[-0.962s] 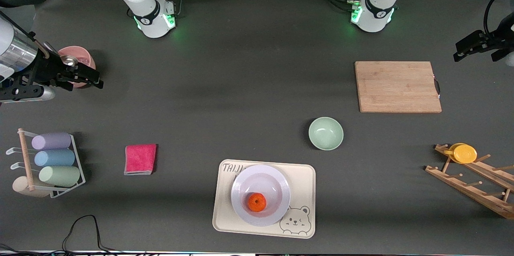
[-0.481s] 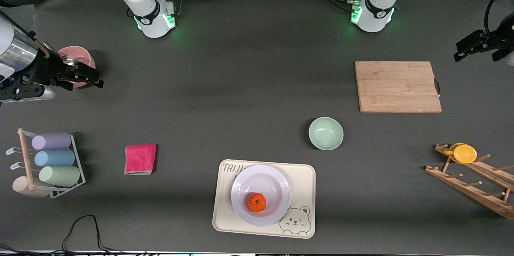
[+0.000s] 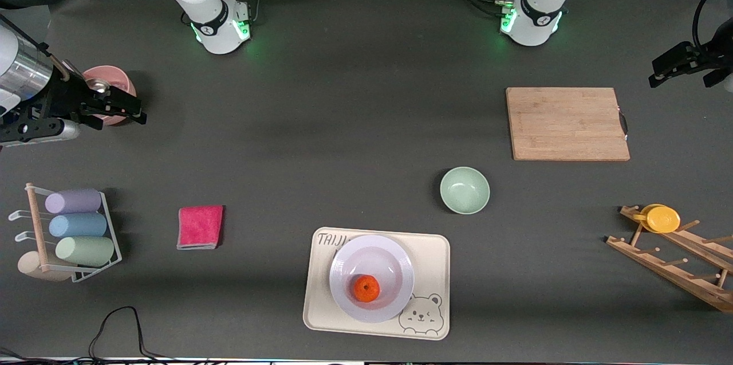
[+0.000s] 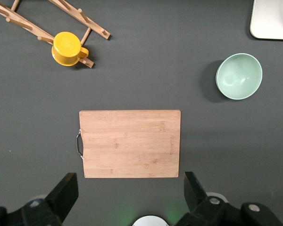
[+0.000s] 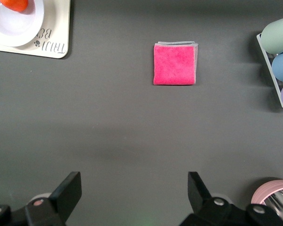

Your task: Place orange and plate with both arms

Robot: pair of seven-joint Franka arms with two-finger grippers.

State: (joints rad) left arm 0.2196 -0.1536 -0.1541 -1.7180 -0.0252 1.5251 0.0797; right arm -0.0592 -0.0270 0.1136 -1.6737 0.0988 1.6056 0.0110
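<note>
Both grippers stand wide open and empty, and almost nothing has changed over the last second. The left gripper [image 3: 684,69] has stayed still, up in the air past the cutting board [image 3: 567,124] at the left arm's end. The right gripper [image 3: 117,108] has held its place over the pink cup [image 3: 109,85]. Landmark: the bear tray [image 3: 435,273]. The plate [image 3: 395,302] lies on this tray, and the orange [image 3: 366,288] rests in the plate's shallow centre; neither has shifted. The mint bowl [image 3: 464,189] sits near the tray, farther from the front camera. Judgement: placement looks finished, both arms retired and waiting well apart from the tray.
</note>
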